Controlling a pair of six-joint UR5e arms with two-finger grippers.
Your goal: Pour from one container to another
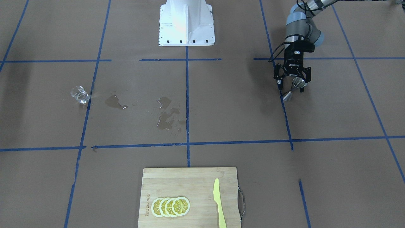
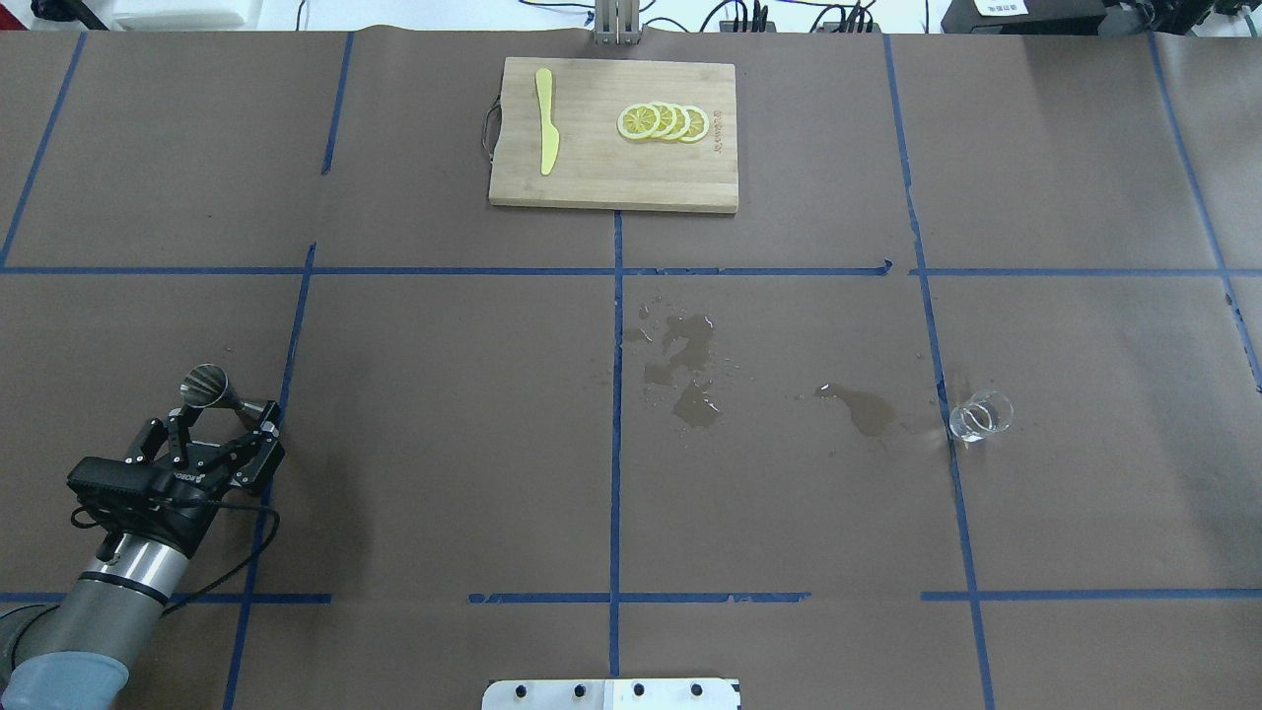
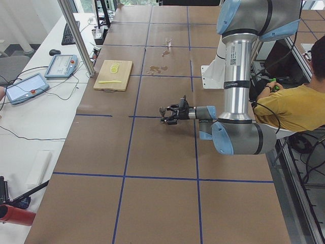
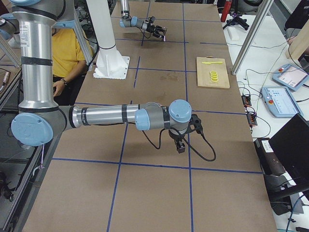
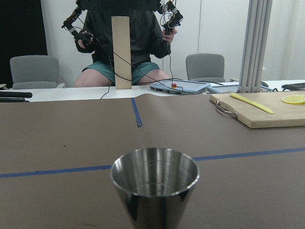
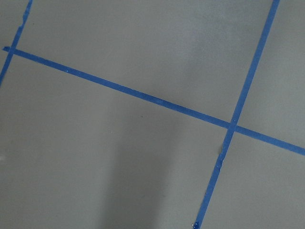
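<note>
Jaws of the left gripper (image 1: 291, 86) stand wide apart. One steel jigger (image 1: 294, 88) sits between the fingertips, at the upper right of the front-facing frame. Its wide cup faces up, and in the left wrist view the cup fills the lower centre. Whether either finger touches it cannot be told.

The right gripper (image 4: 180, 145) points down at the brown table (image 1: 332, 110); it is wide open.

One clear glass tumbler (image 1: 79, 95) stands upright at the left of that frame, just beside a blue tape line and well apart from the jigger.

Two wet patches (image 1: 115, 102) lie between them.

At the bottom centre, one cutting board (image 1: 190, 183) carries one yellow knife (image 1: 218, 202) and four overlapping lemon slices (image 1: 171, 206).
</note>
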